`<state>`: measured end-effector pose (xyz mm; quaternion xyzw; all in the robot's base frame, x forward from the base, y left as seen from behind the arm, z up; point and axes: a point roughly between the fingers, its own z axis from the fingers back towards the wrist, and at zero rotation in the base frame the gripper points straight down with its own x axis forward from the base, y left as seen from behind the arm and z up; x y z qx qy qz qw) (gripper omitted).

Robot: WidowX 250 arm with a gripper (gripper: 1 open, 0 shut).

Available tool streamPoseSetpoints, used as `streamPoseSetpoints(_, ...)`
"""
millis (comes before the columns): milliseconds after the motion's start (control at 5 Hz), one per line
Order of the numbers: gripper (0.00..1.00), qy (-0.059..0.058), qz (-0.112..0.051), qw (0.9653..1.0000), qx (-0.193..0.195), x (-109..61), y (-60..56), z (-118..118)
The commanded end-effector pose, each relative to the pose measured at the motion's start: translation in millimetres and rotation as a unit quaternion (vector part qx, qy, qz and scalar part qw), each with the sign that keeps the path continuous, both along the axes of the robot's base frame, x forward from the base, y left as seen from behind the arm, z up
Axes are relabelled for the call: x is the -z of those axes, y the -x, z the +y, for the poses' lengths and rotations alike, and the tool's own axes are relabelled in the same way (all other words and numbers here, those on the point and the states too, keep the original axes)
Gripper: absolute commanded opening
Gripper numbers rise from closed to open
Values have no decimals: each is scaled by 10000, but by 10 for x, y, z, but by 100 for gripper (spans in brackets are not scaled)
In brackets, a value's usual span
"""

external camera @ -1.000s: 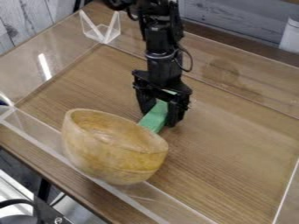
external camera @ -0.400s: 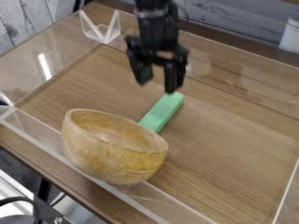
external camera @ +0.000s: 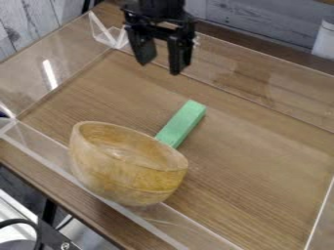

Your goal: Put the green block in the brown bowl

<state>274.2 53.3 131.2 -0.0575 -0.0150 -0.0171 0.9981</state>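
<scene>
A wooden tabletop [external camera: 248,146] with pale brown grain fills most of the view, enclosed by low clear plastic walls [external camera: 53,68] that run along its edges and catch bright reflections, especially near the left edge. Beyond the far edge stands a wall of whitish-grey weathered planks [external camera: 268,15], with a narrow strip of reddish-brown wood [external camera: 255,41] running along the tabletop's far side. At the near left corner, below the tabletop, dark metal frame legs [external camera: 50,220] and a patch of lighter floor [external camera: 14,200] are visible, too blurred to tell more.

Green block [external camera: 182,124] beside brown bowl [external camera: 128,161]
</scene>
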Motion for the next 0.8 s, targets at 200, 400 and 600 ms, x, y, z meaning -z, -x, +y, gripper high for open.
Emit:
streamPoseSetpoints(200,100,-176,-221,9994,175,43,17,-69)
streamPoseSetpoints(400,100,-206,-214,9994,184,40,49,-55)
streamPoseSetpoints(600,100,-196,-184,9994,200,87,49,-72)
